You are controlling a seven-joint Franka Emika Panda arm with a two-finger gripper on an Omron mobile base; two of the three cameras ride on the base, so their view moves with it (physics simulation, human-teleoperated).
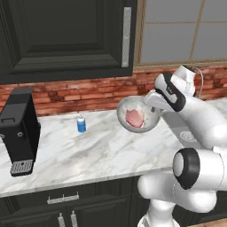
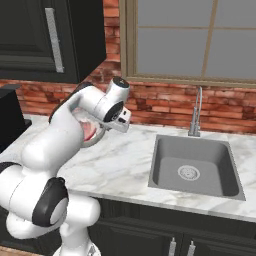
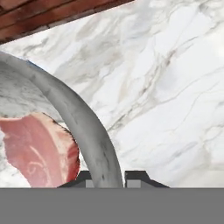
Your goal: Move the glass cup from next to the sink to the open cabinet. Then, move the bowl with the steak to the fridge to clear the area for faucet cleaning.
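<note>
Gripper (image 3: 108, 178) pinches the bowl (image 3: 83, 127) rim, its tips mostly hidden; steak (image 3: 37, 148) cut off.

The marble counter (image 1: 88, 150) lies mostly bare, giving broad passing room between the black coffee machine (image 1: 20, 131) at its left end and the sink (image 2: 195, 167) to the right. A small blue can (image 1: 81, 124) stands alone near the brick wall. The faucet (image 2: 196, 112) rises behind the basin. Overhead, the black wall cabinet (image 1: 66, 35) limits height above the counter's left part. The bowl (image 1: 137, 114), tilted in the air above the counter, occupies the space ahead of the arm.
</note>
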